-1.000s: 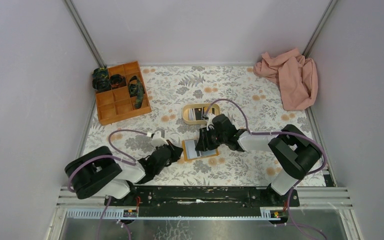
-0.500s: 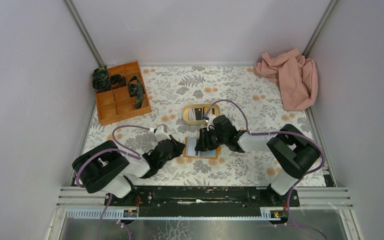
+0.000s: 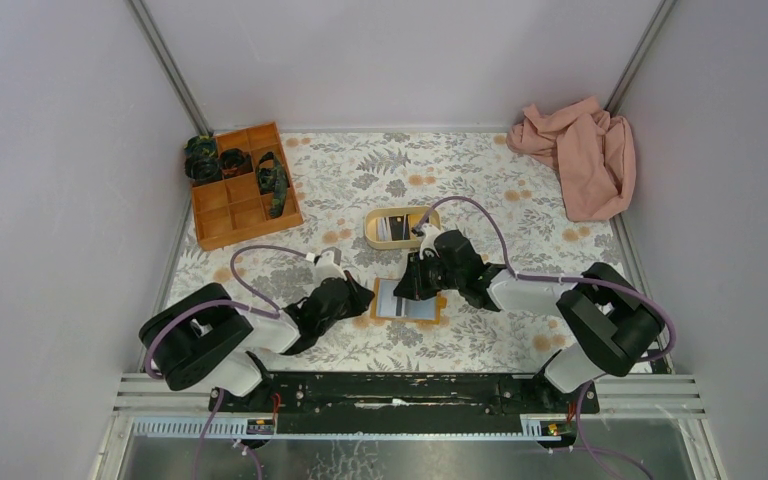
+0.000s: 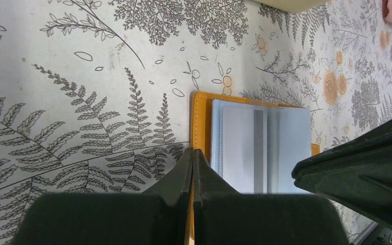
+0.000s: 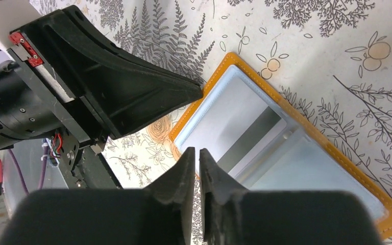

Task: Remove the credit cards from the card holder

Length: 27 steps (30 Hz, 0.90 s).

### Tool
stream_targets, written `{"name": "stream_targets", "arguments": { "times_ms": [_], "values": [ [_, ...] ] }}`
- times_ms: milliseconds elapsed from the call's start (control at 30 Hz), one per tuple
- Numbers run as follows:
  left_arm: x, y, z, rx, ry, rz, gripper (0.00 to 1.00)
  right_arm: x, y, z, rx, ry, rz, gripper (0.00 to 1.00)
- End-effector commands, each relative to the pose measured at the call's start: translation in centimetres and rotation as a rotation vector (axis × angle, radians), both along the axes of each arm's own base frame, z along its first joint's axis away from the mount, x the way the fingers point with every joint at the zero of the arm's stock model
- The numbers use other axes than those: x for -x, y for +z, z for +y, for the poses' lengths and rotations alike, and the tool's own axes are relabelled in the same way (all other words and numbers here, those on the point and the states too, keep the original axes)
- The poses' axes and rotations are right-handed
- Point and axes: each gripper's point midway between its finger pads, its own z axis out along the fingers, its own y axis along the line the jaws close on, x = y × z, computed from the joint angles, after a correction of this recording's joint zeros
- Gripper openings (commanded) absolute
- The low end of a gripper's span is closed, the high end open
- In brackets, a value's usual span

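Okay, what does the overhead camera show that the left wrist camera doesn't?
Only the overhead view shows the orange compartment box, with dark items in some of its cells, and both whole arms reaching in from the near edge. Only the left wrist view shows the left claw with its fingers pressed together and its tips at the orange edge of the card holder. Both views show the card holder lying open on the floral table, with the right claw close by it.

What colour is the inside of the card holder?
The card holder is light blue inside; right wrist view.
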Motion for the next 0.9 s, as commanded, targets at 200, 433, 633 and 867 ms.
{"name": "stream_targets", "arguments": {
  "times_ms": [200,433,633,867],
  "values": [
    [-0.5,0.4,-0.8,-0.037,-0.049,-0.013,0.0,-0.3,0.5,0.7,-0.016,0.011,-0.018,0.0],
    [-0.4,1.3,0.0,-0.043,-0.035,-0.032,0.0,0.8,-2.5,-0.5,0.046,0.0,0.047,0.0],
    [-0.3,2.5,0.0,-0.02,-0.042,-0.052,0.0,1.2,-3.9,-1.6,0.094,-0.028,0.068,0.0],
    [-0.1,2.9,-1.0,0.016,-0.078,-0.049,0.0,1.7,-4.9,-1.9,0.101,-0.032,0.101,0.0]
  ]
}}
